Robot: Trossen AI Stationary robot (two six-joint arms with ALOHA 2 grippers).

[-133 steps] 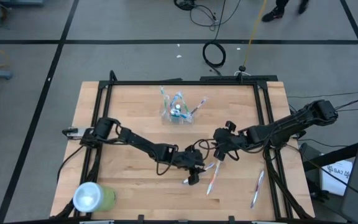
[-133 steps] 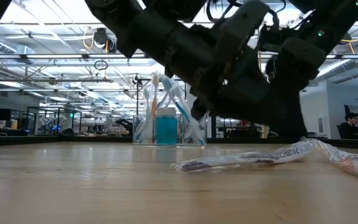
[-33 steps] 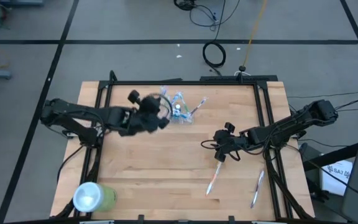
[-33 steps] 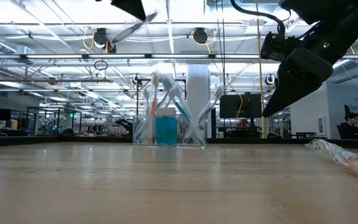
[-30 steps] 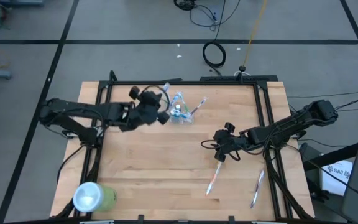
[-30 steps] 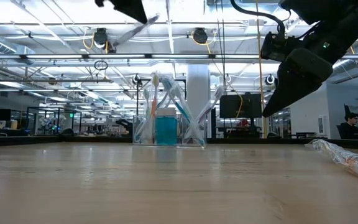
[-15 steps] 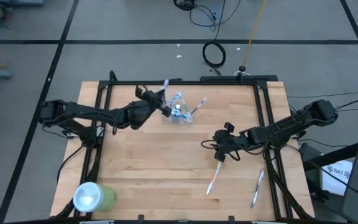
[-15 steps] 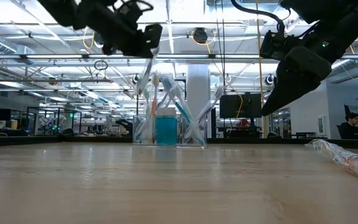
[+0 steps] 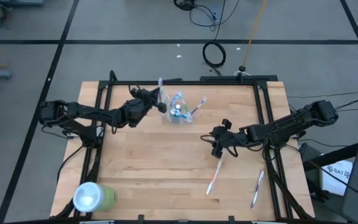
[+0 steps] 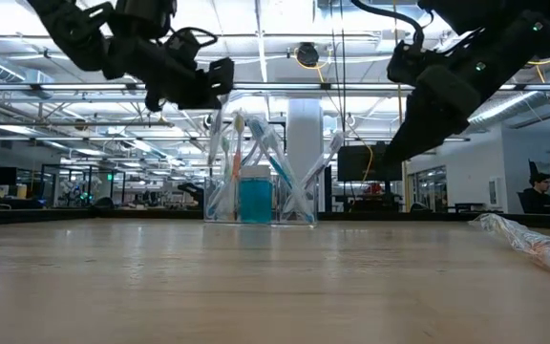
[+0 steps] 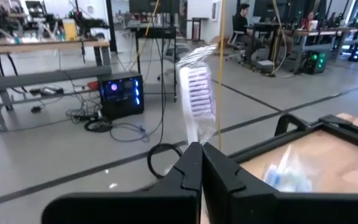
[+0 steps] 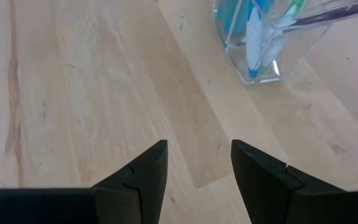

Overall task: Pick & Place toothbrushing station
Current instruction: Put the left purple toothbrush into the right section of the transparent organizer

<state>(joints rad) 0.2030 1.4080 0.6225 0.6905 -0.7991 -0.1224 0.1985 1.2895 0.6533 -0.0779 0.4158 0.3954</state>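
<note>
The clear cup is standing at the table's far middle, holding brushes; the left gripper is hovering just beside it, clamping a wrapped toothbrush; the right gripper is waiting mid-table, jaws apart, empty; two wrapped brushes are lying near it.

Two black jointed arms with looped black cables; each pincer has two dark wedge-shaped fingers

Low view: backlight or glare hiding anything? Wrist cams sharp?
Low view: bright ceiling lights silhouette both arms; the clear cup stays readable. Left wrist view: the wrapped toothbrush held in the left gripper is soft with close-range blur. Right wrist view: wood grain sharp, no glare.
</note>
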